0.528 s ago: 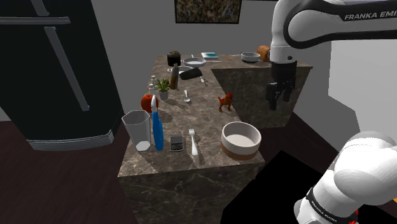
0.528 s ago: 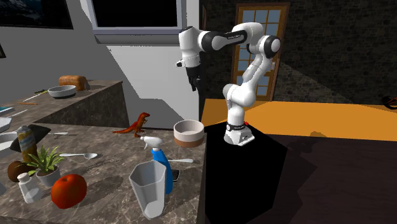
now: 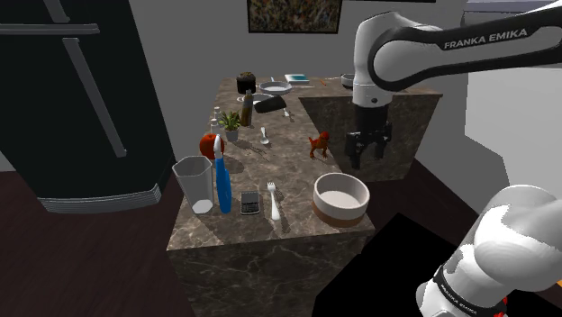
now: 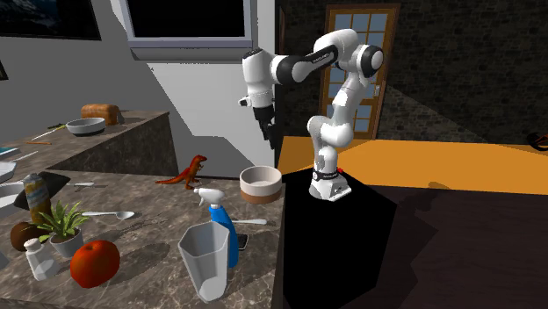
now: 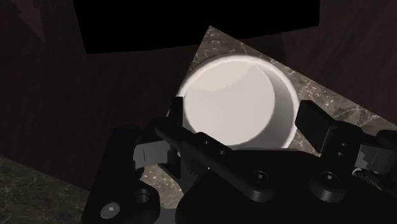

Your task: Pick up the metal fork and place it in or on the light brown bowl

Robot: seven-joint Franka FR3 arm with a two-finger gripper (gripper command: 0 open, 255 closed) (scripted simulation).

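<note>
The metal fork (image 3: 272, 201) lies flat near the counter's front edge, between a dark phone and the bowl; in the second exterior view the fork (image 4: 249, 221) lies just right of the spray bottle. The light brown bowl (image 3: 341, 198) with its pale inside stands at the counter's front corner, also bowl (image 4: 261, 183). My gripper (image 3: 367, 153) hangs in the air above and a little behind the bowl, fingers apart and holding nothing; gripper (image 4: 266, 132) points downward. In the wrist view the bowl (image 5: 238, 105) sits straight ahead of the hand.
Beside the fork are a phone (image 3: 249, 202), a blue spray bottle (image 3: 222, 185) and a clear cup (image 3: 194, 183). Farther back stand a red apple (image 3: 209, 144), a toy dinosaur (image 3: 318, 142), a small plant (image 3: 231, 122) and a spoon (image 3: 264, 136). A dark refrigerator (image 3: 72, 99) flanks the counter.
The arm has swung toward the shoulder view's left and dropped a little, bringing the gripper from beside the raised counter to over the bowl's far side. The fork and bowl have not moved.
</note>
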